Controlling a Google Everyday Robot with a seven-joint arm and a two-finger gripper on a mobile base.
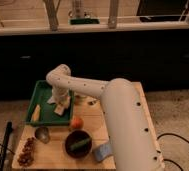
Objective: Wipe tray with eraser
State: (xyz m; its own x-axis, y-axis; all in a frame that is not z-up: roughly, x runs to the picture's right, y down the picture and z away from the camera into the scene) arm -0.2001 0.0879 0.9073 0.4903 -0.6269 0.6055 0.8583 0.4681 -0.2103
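Tool: the tool [59, 99] on the white arm [88, 87] points down into the tray's right part.
Tool state: it is together, but I cannot tell if it is clamped on something thin.
Tray: the dark green flat tray with a raised rim [44, 86] lies on the wooden surface [93, 112], under the tool.
Eraser: the small pale cream eraser block [62, 108] is in the tray, right below the tool.
Yellow piece: the long yellow piece [36, 114] lies in the tray, left of the tool.
Fruit: the round orange fruit [76, 122] sits just outside the tray, near the tool.
Bowl: the dark round bowl [78, 145] sits past the fruit, farther from the tool.
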